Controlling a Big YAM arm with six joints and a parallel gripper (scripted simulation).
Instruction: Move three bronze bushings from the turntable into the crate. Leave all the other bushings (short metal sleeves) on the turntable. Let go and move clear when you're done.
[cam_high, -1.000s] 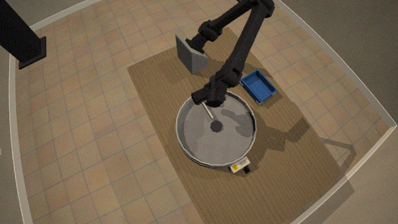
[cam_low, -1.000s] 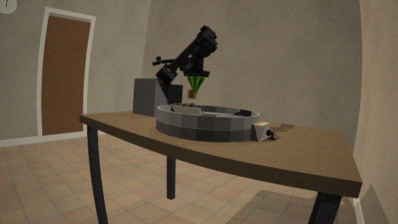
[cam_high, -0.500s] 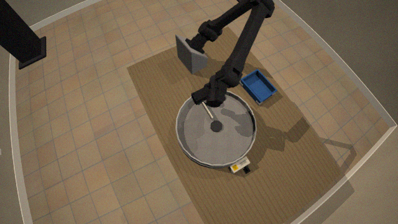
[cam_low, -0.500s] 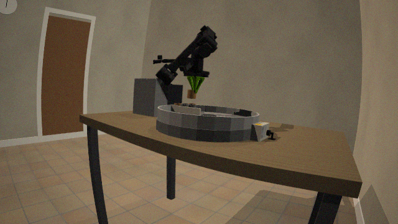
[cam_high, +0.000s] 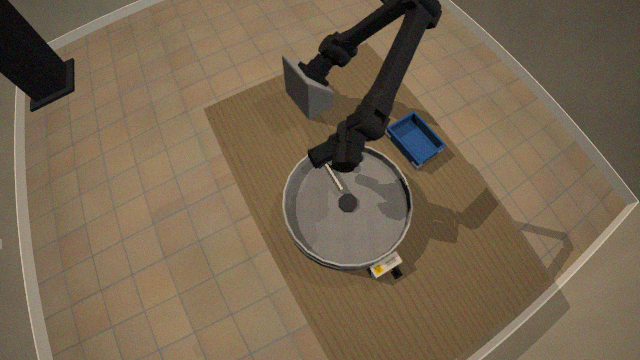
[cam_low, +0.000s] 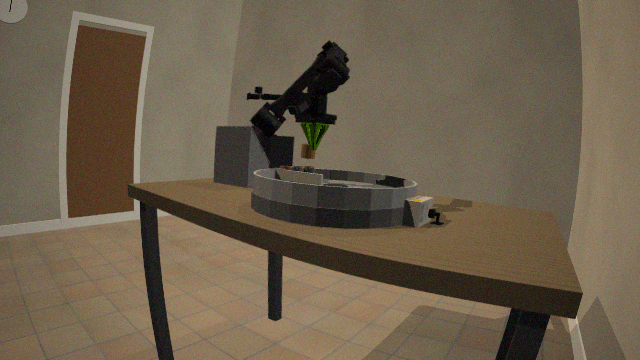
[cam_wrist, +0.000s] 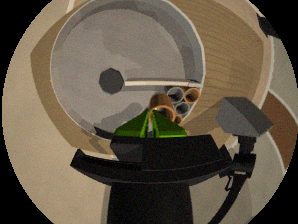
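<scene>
My gripper (cam_low: 314, 149) (cam_wrist: 150, 111) is shut on the wall of a bronze bushing (cam_low: 307, 151) (cam_wrist: 161, 102), which hangs from the green fingertips above the turntable (cam_high: 325, 230) (cam_low: 330, 200) (cam_wrist: 75, 65). In the wrist view, two grey bushings (cam_wrist: 175, 94) (cam_wrist: 182, 108), a bronze bushing (cam_wrist: 192, 95) and a smaller bronze one (cam_wrist: 178, 119) stand close together near the turntable's rim; the held bushing may hide more. The arm hides the fingers and bushings in the top view. The blue crate (cam_high: 416, 141) stands beside the turntable, with nothing visible inside.
A cream bar (cam_high: 334, 177) (cam_low: 300, 177) (cam_wrist: 160, 83) runs from the turntable's dark hub (cam_high: 348, 203) (cam_wrist: 111, 81) to its raised rim, beside the bushings. A control box (cam_high: 386, 265) (cam_low: 419, 211) sits at the turntable's outer side. A grey block (cam_high: 300, 92) (cam_low: 232, 155) stands behind it.
</scene>
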